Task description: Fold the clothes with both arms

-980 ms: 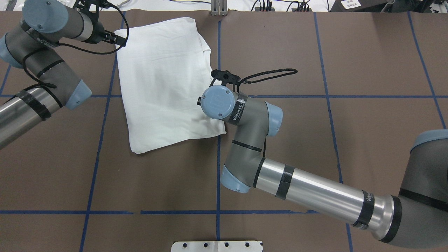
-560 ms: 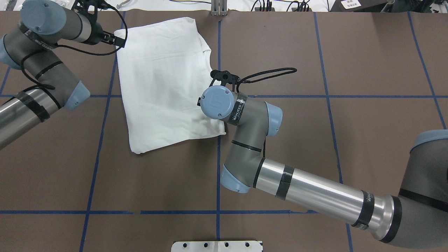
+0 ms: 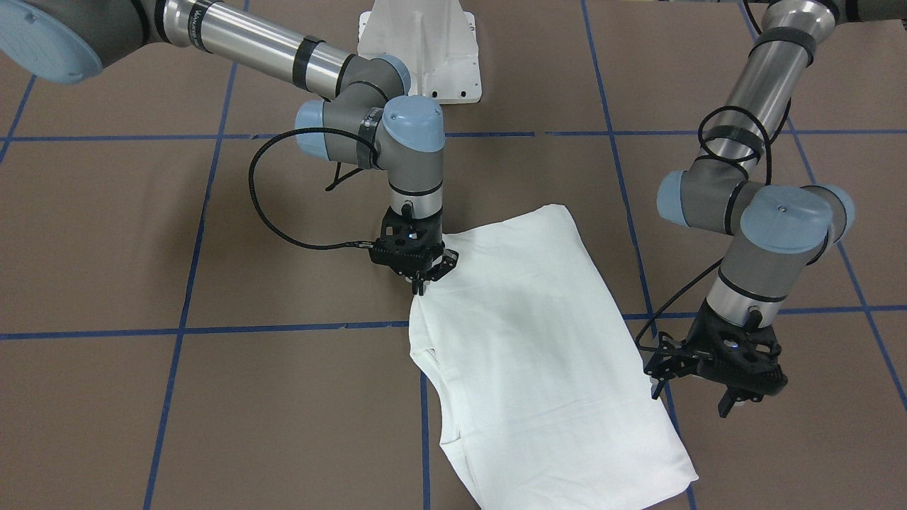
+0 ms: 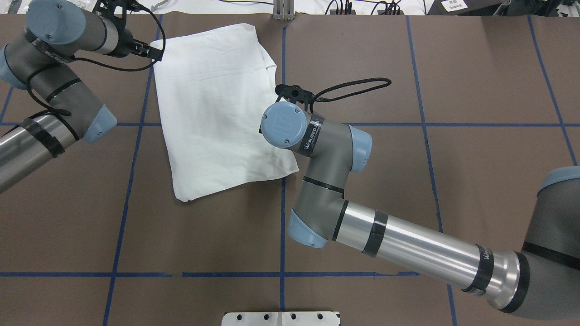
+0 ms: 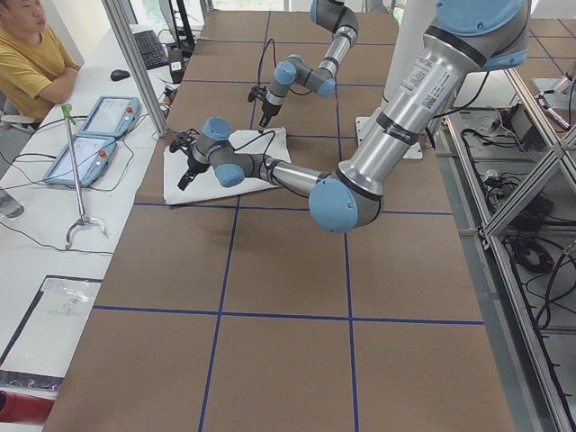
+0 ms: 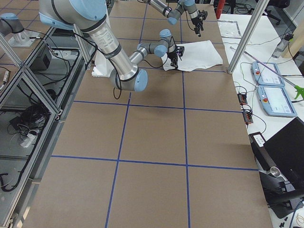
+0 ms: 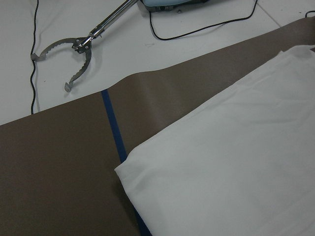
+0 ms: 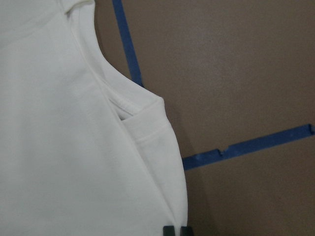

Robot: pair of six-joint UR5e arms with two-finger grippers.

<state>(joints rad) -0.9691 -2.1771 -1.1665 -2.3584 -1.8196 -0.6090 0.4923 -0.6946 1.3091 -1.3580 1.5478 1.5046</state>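
The fingers (image 8: 170, 231) of the right gripper (image 3: 419, 286) are pressed together, pinching the edge of the folded white cotton shirt (image 4: 217, 108) near its collar opening. The left gripper (image 4: 154, 52) hangs just beside the shirt's far corner. Its fingers seem spread apart with nothing between them, though the view of them is poor. The shirt lies flat as a tilted rectangle on the brown paper-covered bench (image 4: 408, 181), across one of the blue tape lines (image 4: 282, 226). In the overhead view it sits toward the far left.
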